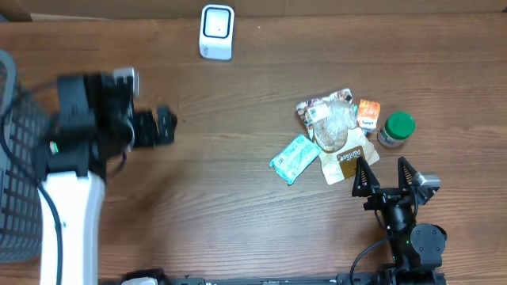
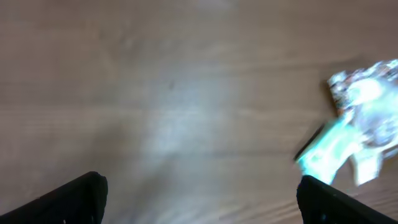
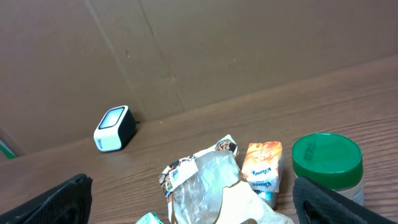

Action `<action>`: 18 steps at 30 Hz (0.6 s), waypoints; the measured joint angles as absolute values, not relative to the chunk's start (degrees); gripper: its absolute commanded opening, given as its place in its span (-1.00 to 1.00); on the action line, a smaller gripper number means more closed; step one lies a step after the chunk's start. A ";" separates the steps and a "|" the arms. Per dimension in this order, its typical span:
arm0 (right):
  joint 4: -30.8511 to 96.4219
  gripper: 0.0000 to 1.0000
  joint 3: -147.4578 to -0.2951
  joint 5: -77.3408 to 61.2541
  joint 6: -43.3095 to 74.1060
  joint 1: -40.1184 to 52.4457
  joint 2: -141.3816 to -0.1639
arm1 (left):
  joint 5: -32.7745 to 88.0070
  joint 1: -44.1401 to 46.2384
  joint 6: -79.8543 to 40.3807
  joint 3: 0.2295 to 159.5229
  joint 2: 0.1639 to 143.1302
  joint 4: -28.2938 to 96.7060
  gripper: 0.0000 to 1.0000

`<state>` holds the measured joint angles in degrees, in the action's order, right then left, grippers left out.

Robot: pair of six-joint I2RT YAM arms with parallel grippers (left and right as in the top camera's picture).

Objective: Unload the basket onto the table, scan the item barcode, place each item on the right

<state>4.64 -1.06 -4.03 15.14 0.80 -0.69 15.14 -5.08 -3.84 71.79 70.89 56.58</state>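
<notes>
Several items lie in a heap at the right of the table: a teal packet (image 1: 295,158), a clear and brown bag (image 1: 337,128), an orange packet (image 1: 368,115) and a green-lidded jar (image 1: 396,129). The white barcode scanner (image 1: 216,32) stands at the far edge. My right gripper (image 1: 383,170) is open just in front of the heap, holding nothing. Its wrist view shows the bag (image 3: 208,183), the orange packet (image 3: 261,165), the jar (image 3: 328,160) and the scanner (image 3: 115,127). My left gripper (image 1: 164,127) is open over bare wood at the left, blurred. Its wrist view shows the teal packet (image 2: 329,149).
A dark mesh basket (image 1: 16,158) stands at the left edge beside the left arm. A brown cardboard wall (image 3: 217,50) runs behind the scanner. Bare wooden table (image 1: 222,190) lies between the two arms.
</notes>
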 measured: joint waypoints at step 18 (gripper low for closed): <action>4.64 1.00 -1.06 -4.05 15.18 0.80 -0.62 | 11.75 -5.10 7.66 12.43 15.29 -1.63 1.00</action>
